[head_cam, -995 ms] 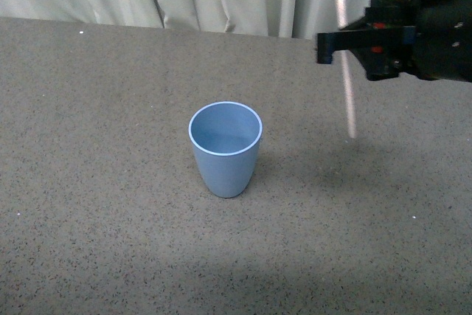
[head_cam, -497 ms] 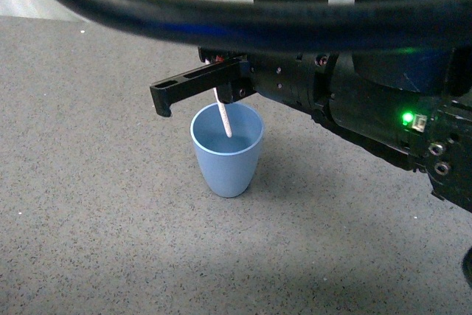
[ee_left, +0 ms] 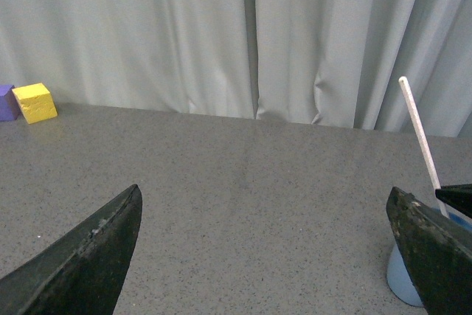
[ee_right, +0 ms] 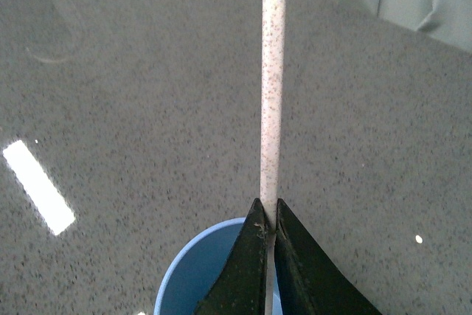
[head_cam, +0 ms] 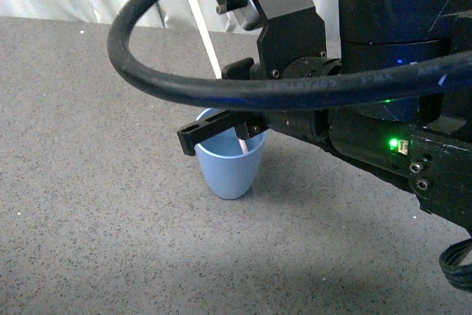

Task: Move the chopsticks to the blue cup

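Observation:
The blue cup (head_cam: 228, 175) stands upright on the grey table. My right gripper (head_cam: 193, 136) hovers just over its rim, shut on the chopsticks (head_cam: 205, 35), one pale stick leaning up to the left with its lower end inside the cup. In the right wrist view the jaws (ee_right: 268, 208) pinch the stick (ee_right: 272, 71) above the cup's opening (ee_right: 192, 278). My left gripper (ee_left: 265, 256) is open and empty over bare table. Its view shows the cup (ee_left: 402, 282) and the stick (ee_left: 418, 127) beside one finger.
The right arm and its thick black cable (head_cam: 147, 64) fill the right and top of the front view. A yellow block (ee_left: 35, 102) and a purple block (ee_left: 6, 101) sit far off by the grey curtain (ee_left: 184, 35).
My right gripper has carried the stick from the far right to over the cup. Since half a second ago it has sunk lower, and the stick's end sits deeper inside.

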